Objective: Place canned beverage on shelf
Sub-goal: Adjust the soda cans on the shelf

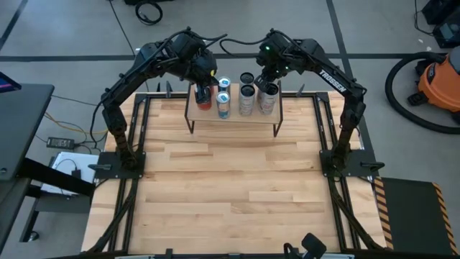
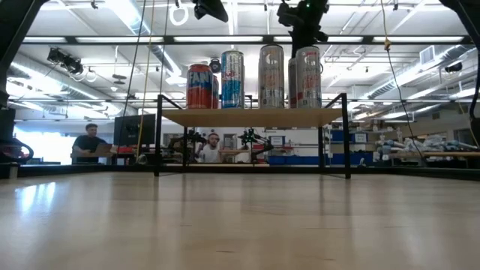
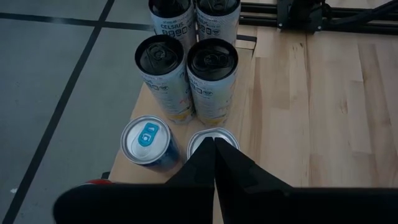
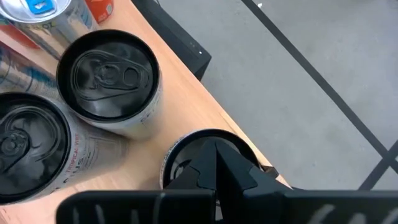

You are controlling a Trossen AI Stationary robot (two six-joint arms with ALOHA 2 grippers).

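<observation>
1. While both arms are held high over the far end of the worktop (image 1: 230,187), the shelf (image 1: 233,116) is seen already stocked, its light board carried on thin black legs.
2. Eight cans are counted on the board: two orange cans (image 2: 199,86) at one end, two blue-and-white cans (image 3: 147,142), and a cluster of tall pale cans with black lids (image 3: 212,78) at the other end.
3. All cans are stood upright and packed close together, some touching, a layout judged to leave the rest of the board free.
4. No can is seen lying on the worktop itself; every beverage in view is on the shelf.
5. The left pincer (image 3: 214,146) is held above the silver-topped can nearest it, its fingers pressed together and pinching nothing.
6. The right pincer (image 4: 216,149) is likewise pressed together and empty, poised directly over a black-lidded can (image 4: 202,155) at the board's edge.
7. Both pincers are kept clear above the can tops, a stance judged fitting for a placement already finished or nearly so.
8. People are seen in the room beyond the worktop, well apart from the arms.
</observation>
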